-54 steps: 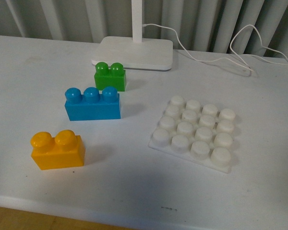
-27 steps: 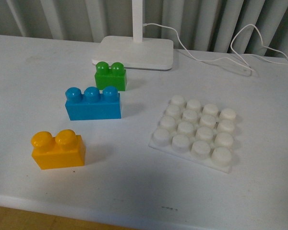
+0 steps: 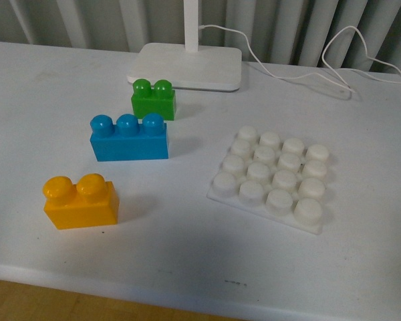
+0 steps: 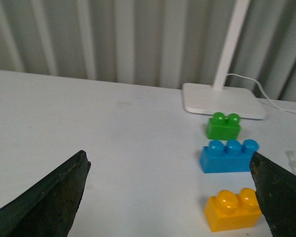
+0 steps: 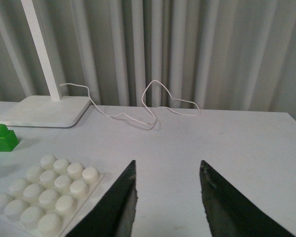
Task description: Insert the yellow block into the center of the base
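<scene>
From the front, the yellow block point(image 3: 80, 202) stands on the white surface point(image 3: 174, 247) at the near left, its two studs pointing up. Its long axis runs roughly left to right, the right end turned slightly away from me. Beyond it sits the blue three-stud brick point(image 3: 128, 137), and further back the green two-stud brick point(image 3: 154, 99), just in front of the white lamp foot point(image 3: 185, 67). The base point(image 3: 273, 177) lies flat to the right, well apart from the yellow block, with all sixteen studs bare and one corner turned toward me. A thin white cable point(image 3: 301, 67) loops across the surface behind it. From my left wrist, my left tool point(image 4: 168, 160) hangs above the surface with its dark fingers point(image 4: 49, 197) spread wide, gripping nothing. The yellow block is beside the far finger, with the blue and green bricks lined up beyond it. From my right wrist, my right tool point(image 5: 168, 164) is also parted and empty over bare surface. The base lies off to one side of it, and the cable is ahead before a pleated grey curtain point(image 5: 212, 49).
</scene>
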Tool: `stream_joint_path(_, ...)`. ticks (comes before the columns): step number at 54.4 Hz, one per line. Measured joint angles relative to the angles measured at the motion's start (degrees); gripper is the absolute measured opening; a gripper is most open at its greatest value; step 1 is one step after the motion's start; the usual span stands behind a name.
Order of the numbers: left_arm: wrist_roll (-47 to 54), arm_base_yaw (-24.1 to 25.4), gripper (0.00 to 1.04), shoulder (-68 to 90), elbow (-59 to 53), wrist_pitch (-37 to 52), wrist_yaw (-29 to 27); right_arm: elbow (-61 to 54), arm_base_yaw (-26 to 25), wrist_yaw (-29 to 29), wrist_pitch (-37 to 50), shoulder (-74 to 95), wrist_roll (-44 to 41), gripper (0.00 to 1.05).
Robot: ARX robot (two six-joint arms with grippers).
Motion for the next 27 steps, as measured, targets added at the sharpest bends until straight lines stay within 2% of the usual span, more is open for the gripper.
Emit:
stream_joint_path(2,0.1,-1.5,0.98,2.0,0.2,0.6,-3.9,0.0,0.0,0.0,0.0,0.0,0.0,0.50)
stream_joint_path(5,1.3,-2.8,0.98,7.0,1.2,3.3,-3.1,0.0,0.0,0.0,0.0,0.0,0.0,0.59)
stream_joint_path(12,7.2,-2.3,0.98,19.4,5.6,10.7,4.9,0.0,0.0,0.0,0.0,0.0,0.0,0.82)
stream_joint_path(17,15.3,-1.6,0.98,31.9,11.3,14.1,14.8,0.0,0.0,0.0,0.0,0.0,0.1,0.97)
stream_joint_path(20,20.7,-1.9,0.98,38.4,14.5,13.5,19.8,0.0,0.0,0.0,0.0,0.0,0.0,0.95)
stream_joint_path(27,32.9,-4.5,0.98,49.6,20.7,8.7,27.1,0.0,0.0,0.0,0.0,0.0,0.0,0.95)
